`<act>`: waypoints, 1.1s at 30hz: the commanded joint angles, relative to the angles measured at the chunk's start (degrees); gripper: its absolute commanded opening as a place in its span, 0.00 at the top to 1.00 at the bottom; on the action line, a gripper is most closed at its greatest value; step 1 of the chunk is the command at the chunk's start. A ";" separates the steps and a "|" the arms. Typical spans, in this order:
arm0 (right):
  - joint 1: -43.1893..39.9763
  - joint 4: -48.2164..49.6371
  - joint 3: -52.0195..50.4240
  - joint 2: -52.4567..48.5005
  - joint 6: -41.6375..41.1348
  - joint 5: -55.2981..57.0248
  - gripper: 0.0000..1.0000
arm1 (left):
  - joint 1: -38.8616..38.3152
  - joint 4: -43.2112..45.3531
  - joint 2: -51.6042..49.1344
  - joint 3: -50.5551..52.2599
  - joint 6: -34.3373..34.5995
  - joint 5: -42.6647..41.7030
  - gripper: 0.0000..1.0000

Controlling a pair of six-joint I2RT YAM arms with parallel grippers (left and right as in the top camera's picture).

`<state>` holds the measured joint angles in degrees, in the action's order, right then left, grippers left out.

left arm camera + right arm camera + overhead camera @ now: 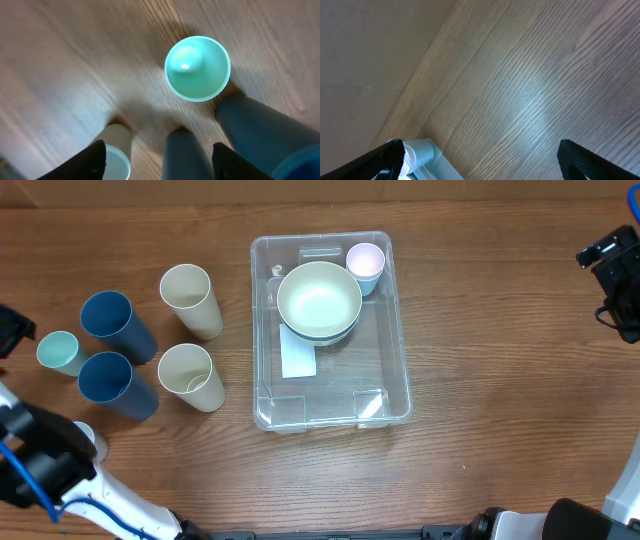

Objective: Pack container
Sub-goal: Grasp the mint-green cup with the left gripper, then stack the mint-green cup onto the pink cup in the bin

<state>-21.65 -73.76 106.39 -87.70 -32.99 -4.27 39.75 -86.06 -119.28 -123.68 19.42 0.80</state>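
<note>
The clear container (pixel 268 385) stands mid-table with a white label (pixel 298 356) on its bottom. Inside it a cream bowl (pixel 319 298) sits stacked on a bluish bowl, with a small pale cup (pixel 365 264) at the far right corner. My left gripper (pixel 160 167) is open and empty, above a small teal cup (pixel 197 67) at the table's left; in the overhead view it shows at the left edge (pixel 10 330). My right gripper (pixel 485 165) is open and empty, over bare table at the far right (pixel 612 268). The container's corner (pixel 437 162) shows in the right wrist view.
Left of the container stand two dark blue cups (pixel 117 325) (pixel 116 384), two cream cups (pixel 190 300) (pixel 190 377) and the teal cup (pixel 59 352). A small whitish cup (pixel 86 438) stands by my left arm. The table's back edge runs close behind the right gripper.
</note>
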 commanded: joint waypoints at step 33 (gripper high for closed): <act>0.04 0.11 0.46 0.52 -0.26 0.13 0.00 | -38.03 3.98 21.90 -14.58 -8.20 -4.61 0.96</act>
<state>-21.65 -73.73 106.39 -87.70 -32.99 -4.27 16.97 -83.35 -97.25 -139.22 14.41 -4.45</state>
